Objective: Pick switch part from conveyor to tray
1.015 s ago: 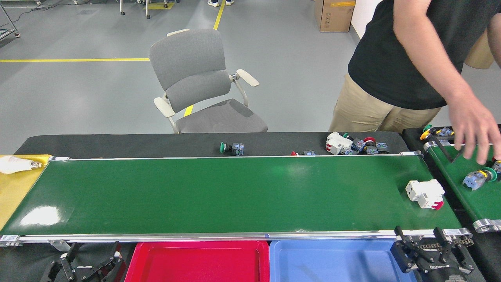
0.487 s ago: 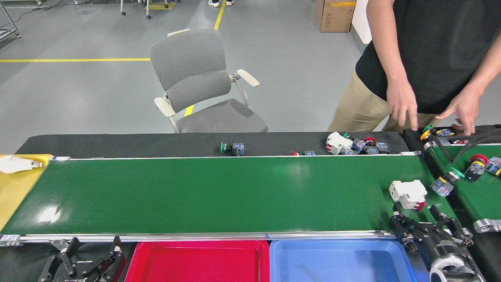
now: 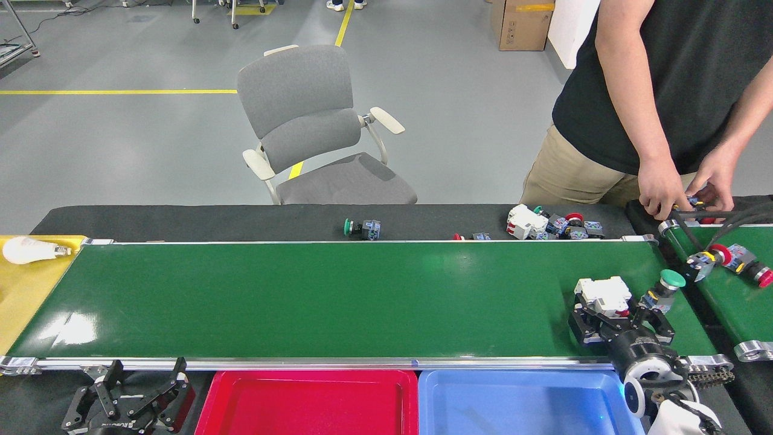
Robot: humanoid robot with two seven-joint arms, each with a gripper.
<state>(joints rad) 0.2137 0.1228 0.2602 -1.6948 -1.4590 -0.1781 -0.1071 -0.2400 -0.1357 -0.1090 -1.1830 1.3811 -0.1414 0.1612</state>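
On the conveyor (image 3: pixel 338 296), near its right end, a white circuit-breaker-style switch part (image 3: pixel 602 294) with a red tab lies on the green belt, and the right gripper (image 3: pixel 617 315) sits low over the belt with its black fingers spread to either side of the part's near edge. The jaws look parted around it rather than clamped, so I judge this to be the closing-in step of the pick, with no grasp made. The gripper comes in from the near rail, probably so that the lift can carry the part straight back toward the blue tray (image 3: pixel 525 402) just below that rail, with the red tray (image 3: pixel 305 402) beside it. A green-capped pushbutton (image 3: pixel 663 289) lies just right of the white part, close enough that a finger could nudge it while closing. The left gripper (image 3: pixel 130 402) rests open below the near rail at the left, well apart from the work. At the right, a person's hands (image 3: pixel 682 190) reach to the head of a shorter feeder belt (image 3: pixel 734 290) that carries more pushbuttons, apparently to supply parts. Spare switches (image 3: pixel 552 225) lie on the black strip behind the conveyor.
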